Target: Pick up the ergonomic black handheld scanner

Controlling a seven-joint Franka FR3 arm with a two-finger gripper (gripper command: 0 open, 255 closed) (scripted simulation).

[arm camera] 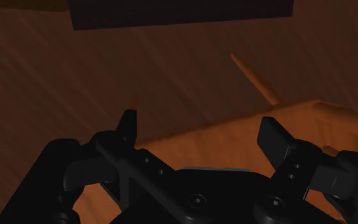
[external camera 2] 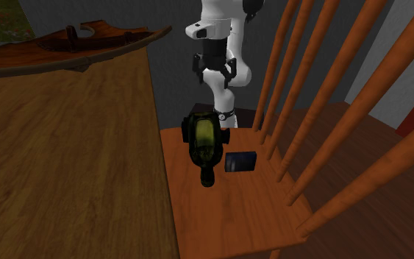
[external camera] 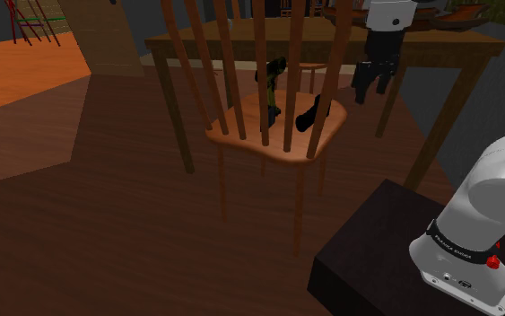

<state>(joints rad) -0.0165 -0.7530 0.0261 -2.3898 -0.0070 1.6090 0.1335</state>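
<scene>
The all-black two-finger gripper (arm camera: 201,137) hangs with its fingers (arm camera: 128,127) spread wide and nothing between them, above the edge of the orange-brown wooden spindle-back chair's seat (external camera: 241,136). The black handheld scanner with an olive-yellow top (external camera 2: 204,138) rests on that seat, apart from the gripper. A small dark rectangular object (external camera 2: 240,162) lies just beside it. A brown wooden tabletop (external camera 2: 65,147) adjoins the chair.

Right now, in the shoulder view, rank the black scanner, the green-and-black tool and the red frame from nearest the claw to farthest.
From the open claw:
1. black scanner, on the chair seat, just to its left.
2. green-and-black tool, farther left on the seat.
3. red frame, far upper left.
</scene>
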